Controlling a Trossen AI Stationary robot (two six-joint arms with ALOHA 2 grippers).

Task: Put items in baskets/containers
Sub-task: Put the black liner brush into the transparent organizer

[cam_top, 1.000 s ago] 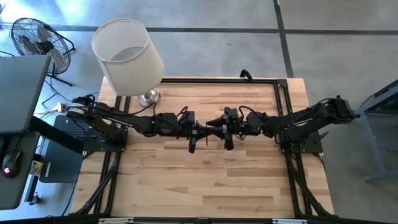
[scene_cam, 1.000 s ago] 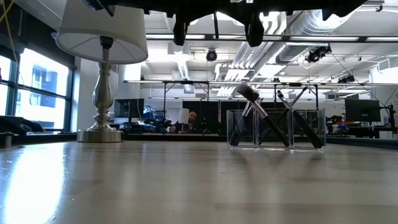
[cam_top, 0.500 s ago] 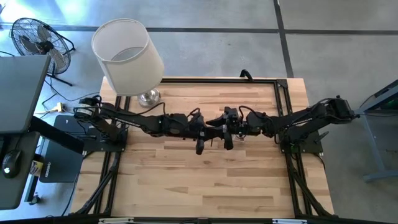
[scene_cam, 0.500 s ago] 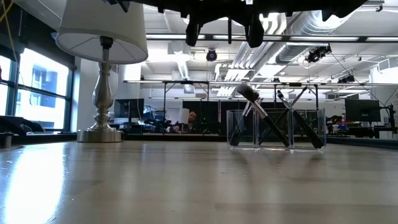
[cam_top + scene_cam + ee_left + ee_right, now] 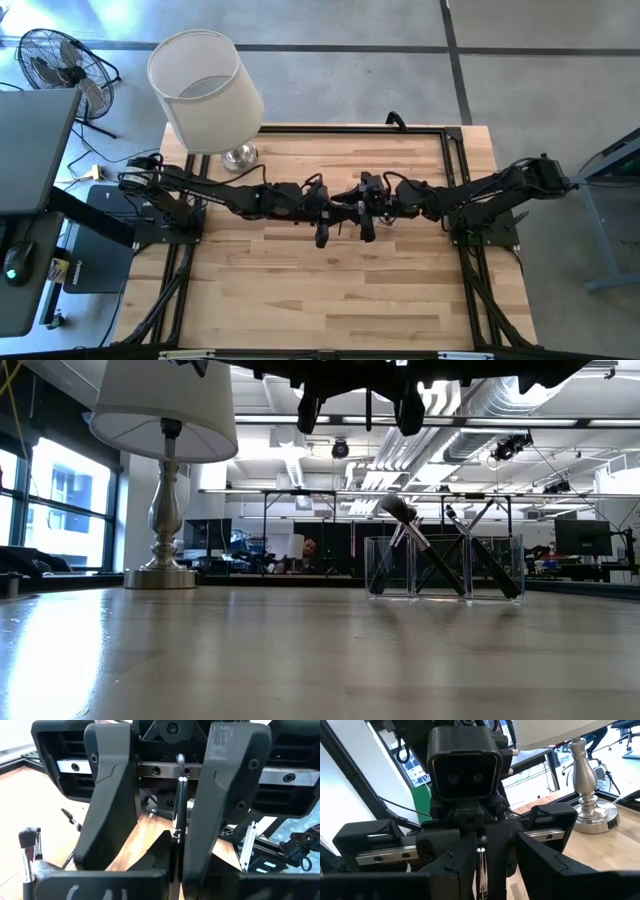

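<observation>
My left gripper and right gripper face each other high above the middle of the table. Between them is one slim makeup brush with a dark handle and a silver ferrule. It shows as a thin upright line in the low view. My left gripper is shut on it. My right gripper is open, with a finger standing on either side of the brush, apart from it. The clear plastic box stands on the table and several brushes lean crossed inside it. My left gripper pinches the brush's dark handle between its two fingers, coming level from the table's left and lying across the handle. The brush is lifted clear of the table and stands about upright in the hold.
A lamp with a big white shade and a silver base stands at the table's far left corner. A black frame rail runs along the far edge. Bare wood lies on the near half.
My left gripper has moved toward the table's right, closer to the right gripper, carrying the brush with it. Then it has kept still. The right gripper has stayed in place.
</observation>
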